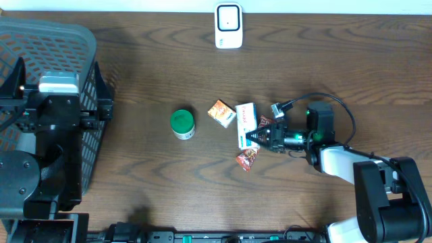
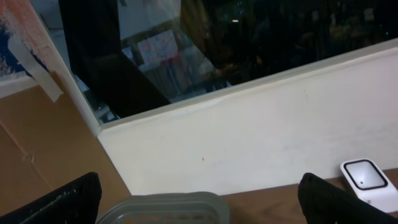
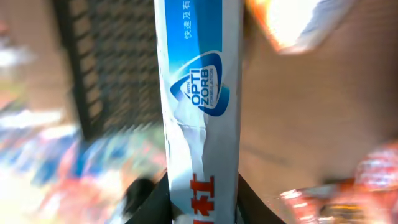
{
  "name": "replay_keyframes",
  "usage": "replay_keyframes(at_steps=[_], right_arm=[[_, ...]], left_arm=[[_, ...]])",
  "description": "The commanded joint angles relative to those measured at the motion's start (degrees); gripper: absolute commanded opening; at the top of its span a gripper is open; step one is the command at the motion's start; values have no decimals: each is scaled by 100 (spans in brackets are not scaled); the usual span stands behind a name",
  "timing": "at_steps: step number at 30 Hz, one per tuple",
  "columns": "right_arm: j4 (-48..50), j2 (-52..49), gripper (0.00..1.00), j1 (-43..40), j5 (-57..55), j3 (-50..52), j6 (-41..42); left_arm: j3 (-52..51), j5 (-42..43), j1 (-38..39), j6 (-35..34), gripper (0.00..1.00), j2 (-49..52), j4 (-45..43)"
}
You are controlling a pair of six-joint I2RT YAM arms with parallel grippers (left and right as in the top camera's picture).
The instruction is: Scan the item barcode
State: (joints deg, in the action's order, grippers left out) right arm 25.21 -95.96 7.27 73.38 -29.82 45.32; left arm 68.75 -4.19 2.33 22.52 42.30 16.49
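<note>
Overhead, basket [image 1: 67, 40]: grey mesh, at the left end of the wooden table [image 1: 135, 189]; my left arm [image 1: 47, 115] stands over it.
Left gripper [image 2: 199, 180]: on the left wrist camera I see its two dark fingers [image 2: 68, 199] in the bottom corners, spread wide with nothing between them. It faces a pale wall, with the basket's rim just below.
Can [image 1: 182, 124]: green lid up, standing alone left of the middle, well clear of the basket.
Orange carton [image 1: 221, 113]: small, lying tilted just right of the can and close beside the box.
Scanner [image 1: 229, 25]: white, at the far edge of the table, well apart from all the items. It also shows at the bottom right of the left wrist view.
White and blue box [image 1: 246, 123]: the item I am working on, held up over the middle of the table, between the orange carton and my right claw. On the right wrist camera it fills the middle of the picture, with a blue logo panel and red print nearer the fingers.
Red packet [image 1: 248, 158]: crumpled, just on the near side of the box.
Right gripper [image 1: 258, 137]: at the box's near end. The wrist view shows a dark finger [image 3: 149, 199] pressed against each long side, so the claw is clamped on the box. The box is off the table.
Right arm [image 1: 351, 165]: reaches in from the lower right, cable looped above it.
</note>
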Motion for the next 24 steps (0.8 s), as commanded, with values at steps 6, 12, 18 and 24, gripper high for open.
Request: replay_keyframes(at_steps=[6,12,18,24], right_arm=[[109,-13,12,-81,1609,48,398],[76,-13,1,-85,1609,70,1276],[72,-13,1,-85,1611,70,2780],[70,-15,1,-92,1609,70,4113]], left_arm=[[-28,74,-33,33,98,-13,20],[-28,74,-33,33,98,-13,201],[-28,76,-33,33,98,-9,688],[-28,76,-33,33,98,-7,1797]])
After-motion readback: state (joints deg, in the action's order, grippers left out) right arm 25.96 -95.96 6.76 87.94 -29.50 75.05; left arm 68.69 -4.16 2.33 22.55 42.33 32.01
